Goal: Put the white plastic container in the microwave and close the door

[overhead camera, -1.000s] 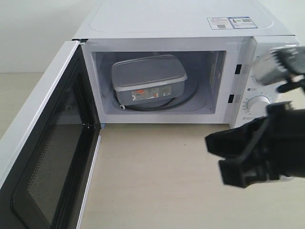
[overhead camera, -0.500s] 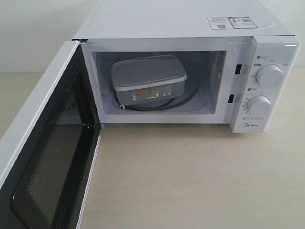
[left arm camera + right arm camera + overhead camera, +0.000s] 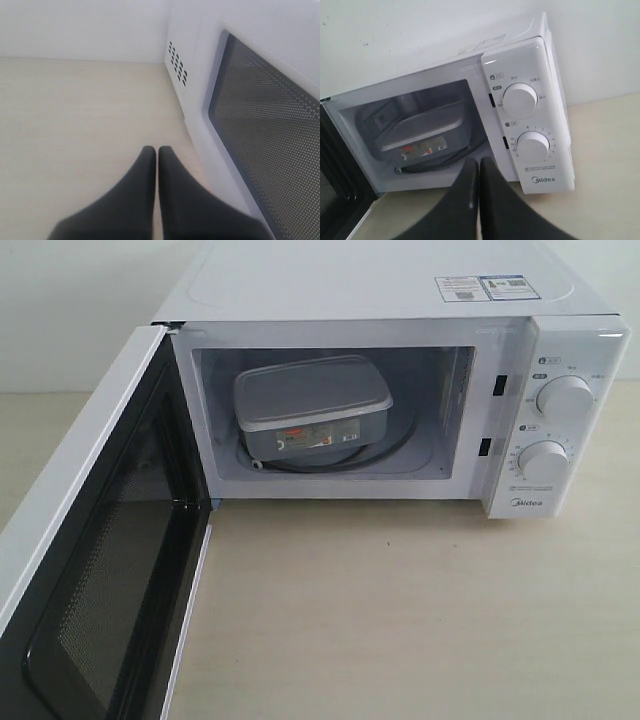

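The white plastic container point(image 3: 312, 405) sits inside the microwave point(image 3: 370, 290) on the glass turntable point(image 3: 385, 450), its red-marked label facing out; it also shows in the right wrist view point(image 3: 422, 131). The door point(image 3: 100, 560) stands wide open at the left, black inner frame and dark window toward the camera. Neither gripper appears in the exterior view. My left gripper point(image 3: 157, 149) is shut and empty, just outside the door's outer face point(image 3: 265, 120). My right gripper point(image 3: 479, 160) is shut and empty, in front of the microwave point(image 3: 530, 65) well back from its knobs point(image 3: 533, 145).
Light wooden tabletop point(image 3: 400, 620) stretches in front of the microwave. A white wall point(image 3: 85, 25) runs behind. Vent slots point(image 3: 177, 62) mark the microwave's left side. Two round knobs point(image 3: 563, 398) sit on the right control panel.
One second ago my right gripper filled the right side of the exterior view in front of the knobs; it has pulled out of that view. The container and door have not moved.
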`<action>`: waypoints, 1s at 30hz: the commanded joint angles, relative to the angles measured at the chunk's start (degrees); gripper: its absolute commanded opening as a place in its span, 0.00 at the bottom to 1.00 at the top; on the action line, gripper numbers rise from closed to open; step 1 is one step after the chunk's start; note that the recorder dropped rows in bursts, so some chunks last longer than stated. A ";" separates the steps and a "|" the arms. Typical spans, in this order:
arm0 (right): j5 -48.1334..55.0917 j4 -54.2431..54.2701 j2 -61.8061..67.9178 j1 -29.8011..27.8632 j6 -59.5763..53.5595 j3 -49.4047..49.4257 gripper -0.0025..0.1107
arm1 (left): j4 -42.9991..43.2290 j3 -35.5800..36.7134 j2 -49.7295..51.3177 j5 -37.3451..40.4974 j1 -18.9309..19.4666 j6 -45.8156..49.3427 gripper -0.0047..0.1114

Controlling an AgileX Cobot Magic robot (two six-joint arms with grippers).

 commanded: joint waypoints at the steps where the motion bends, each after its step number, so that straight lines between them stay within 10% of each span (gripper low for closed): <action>1: -3.45 -0.39 -0.24 -0.41 0.15 0.24 0.02 | -0.15 0.22 -0.15 -0.25 0.11 -0.71 0.07; 11: -5.76 -1.05 -0.24 -0.41 0.15 0.24 0.02 | -0.15 0.22 -0.15 -0.25 0.11 -0.71 0.07; 30: -2.41 -36.42 -0.24 -0.41 12.13 4.29 0.02 | -0.15 0.22 -0.15 -0.25 0.11 -0.71 0.07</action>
